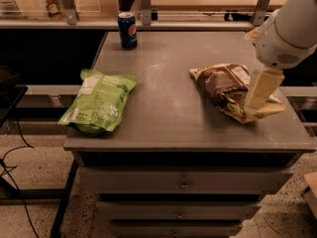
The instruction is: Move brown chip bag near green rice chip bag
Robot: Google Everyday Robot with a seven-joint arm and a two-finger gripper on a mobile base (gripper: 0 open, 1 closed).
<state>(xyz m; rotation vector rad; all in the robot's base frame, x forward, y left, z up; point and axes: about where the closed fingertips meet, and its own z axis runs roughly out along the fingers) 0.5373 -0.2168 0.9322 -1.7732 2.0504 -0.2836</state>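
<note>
Little of the job looks done: the brown chip bag (225,83) lies at the tabletop's (173,113) 3 o'clock side, well apart from the green rice chip bag (99,100) at 9 o'clock. The pincer (261,90) is coming down above the brown chip bag's right end (spread or pinching, I cannot tell). The carry across remains.

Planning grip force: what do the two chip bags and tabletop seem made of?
Brown chip bag: crinkled film, likely plastic. Green rice chip bag: puffy, smooth film. Tabletop: dull grey, metal or laminate, unclear. End effector is above the brown bag's right end.
</note>
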